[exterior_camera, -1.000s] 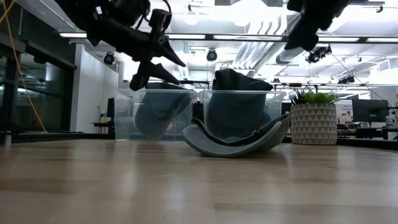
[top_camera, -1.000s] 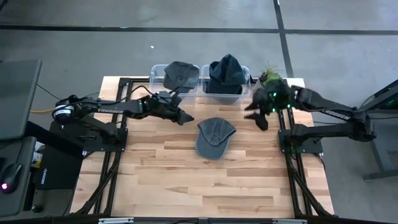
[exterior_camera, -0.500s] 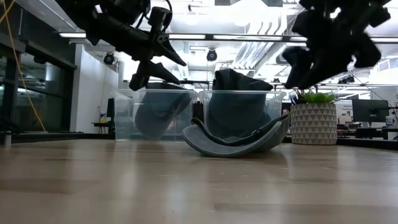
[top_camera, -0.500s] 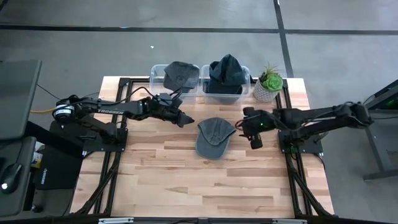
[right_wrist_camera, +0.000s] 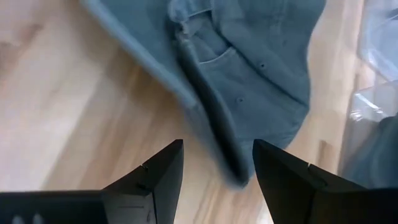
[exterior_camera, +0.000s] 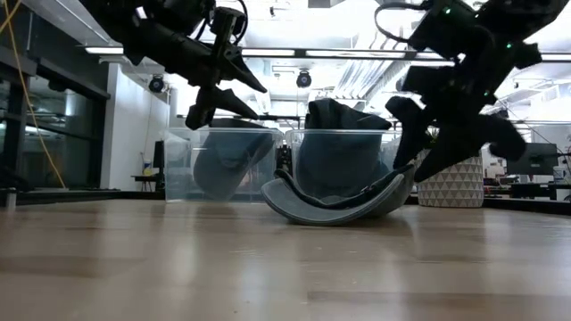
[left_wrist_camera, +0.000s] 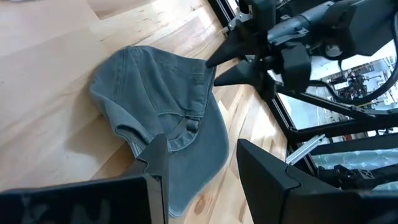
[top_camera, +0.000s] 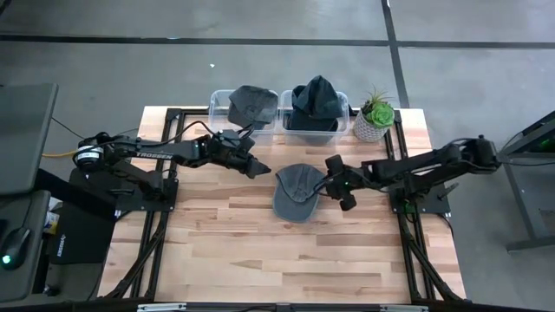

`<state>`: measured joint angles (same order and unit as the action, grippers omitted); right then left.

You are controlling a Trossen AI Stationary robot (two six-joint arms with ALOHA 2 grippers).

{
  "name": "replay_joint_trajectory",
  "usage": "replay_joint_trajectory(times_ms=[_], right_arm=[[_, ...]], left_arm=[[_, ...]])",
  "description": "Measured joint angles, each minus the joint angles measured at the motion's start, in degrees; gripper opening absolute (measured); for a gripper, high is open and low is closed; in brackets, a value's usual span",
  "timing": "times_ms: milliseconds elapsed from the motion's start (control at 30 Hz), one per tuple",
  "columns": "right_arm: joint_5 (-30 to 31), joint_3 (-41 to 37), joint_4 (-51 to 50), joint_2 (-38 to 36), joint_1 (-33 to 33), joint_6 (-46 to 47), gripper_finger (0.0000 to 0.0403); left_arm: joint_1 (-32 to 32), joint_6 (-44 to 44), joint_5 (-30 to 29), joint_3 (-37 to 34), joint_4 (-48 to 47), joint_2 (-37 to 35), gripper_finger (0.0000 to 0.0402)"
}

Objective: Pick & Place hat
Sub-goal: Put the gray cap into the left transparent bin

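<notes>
Lying mid-table, a grey hat, blocking the centre. Crowding its right edge with parted fingers, the right gripper; hovering just off its upper left, also parted, the left gripper. Standing along the far edge, two clear bins holding hats and a potted plant, closing that side. Stretching bare in front, the near half of the table, leaving open passage.
</notes>
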<state>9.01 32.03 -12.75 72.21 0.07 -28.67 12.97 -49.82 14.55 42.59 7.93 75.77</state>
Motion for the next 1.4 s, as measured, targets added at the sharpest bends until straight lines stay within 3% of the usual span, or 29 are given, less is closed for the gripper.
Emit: replay_joint_trajectory(times_ms=[133,333,733,867,1067,1233,1400], right_arm=[[1.77,0.01,4.14,3.26,-0.02,-1.83,0.0188],[-3.40,0.02,7.28,8.15,0.31,-3.58,0.0188],[-4.20,0.07,17.00,13.26,1.24,-4.90,0.0184],[-2.24,0.09,17.35,12.89,2.26,-4.76,0.0147],[-1.17,2.49,14.34,12.89,3.99,-3.02,0.0023],[3.97,7.85,9.09,12.89,5.24,2.68,0.0016],[5.63,14.19,3.12,12.87,6.54,-0.92,0.0016]], left_arm=[[0.09,0.00,0.07,0.00,-0.08,0.00,0.0124],[0.11,0.02,1.18,0.00,-0.18,0.00,0.0124],[0.11,0.02,1.18,0.00,-0.40,-0.02,0.0124],[0.11,0.02,1.46,0.00,-0.40,-0.02,0.0124],[0.11,0.00,1.46,0.00,-0.42,-0.02,0.0124],[0.15,0.02,1.75,0.00,-0.48,-0.02,0.0124],[0.17,0.02,2.47,0.00,-0.46,-0.09,0.0124]])
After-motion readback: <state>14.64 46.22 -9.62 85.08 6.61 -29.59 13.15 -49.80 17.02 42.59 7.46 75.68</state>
